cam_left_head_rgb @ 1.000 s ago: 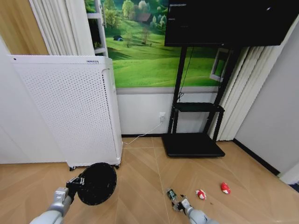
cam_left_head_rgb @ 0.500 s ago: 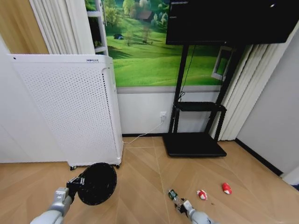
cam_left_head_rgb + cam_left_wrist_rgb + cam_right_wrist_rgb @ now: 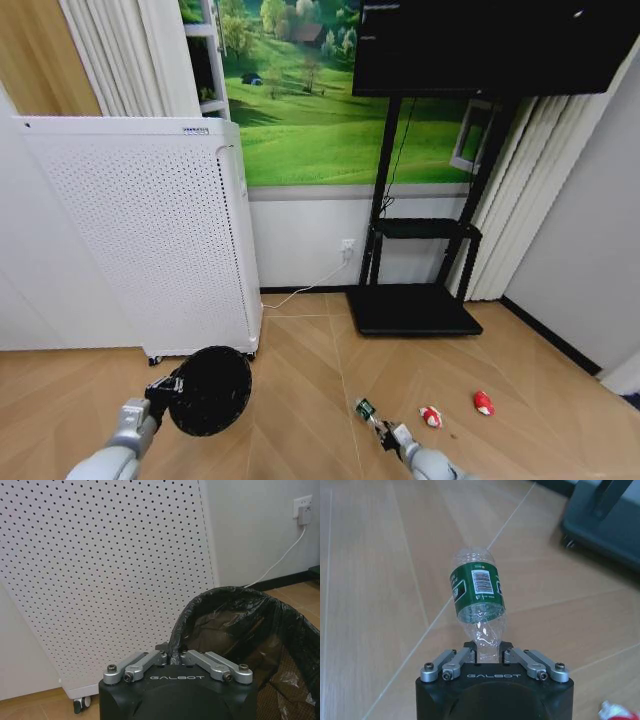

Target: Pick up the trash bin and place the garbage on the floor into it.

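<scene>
The black trash bin (image 3: 212, 390) hangs low over the floor (image 3: 300, 400), tipped with its mouth turned toward me. My left gripper (image 3: 167, 393) is shut on its rim. In the left wrist view the fingers (image 3: 172, 656) pinch the bag-lined rim of the bin (image 3: 240, 635). My right gripper (image 3: 389, 432) is shut on the neck end of a clear bottle (image 3: 365, 411) with a green label. That bottle (image 3: 477, 592) sticks out from the right gripper (image 3: 487, 655) above the parquet. A red-and-white wrapper (image 3: 431, 416) and a small red piece (image 3: 483, 402) lie on the floor to the right.
A tall white perforated appliance (image 3: 150, 230) on casters stands just behind the bin. The black TV stand base (image 3: 412, 310) sits at the wall, with a cable running to a socket (image 3: 347, 247). Curtains and a grey wall close off the right side.
My right gripper and the bottle have shifted slightly, the bottle's free end a little higher. The bin stays held in my left gripper.
</scene>
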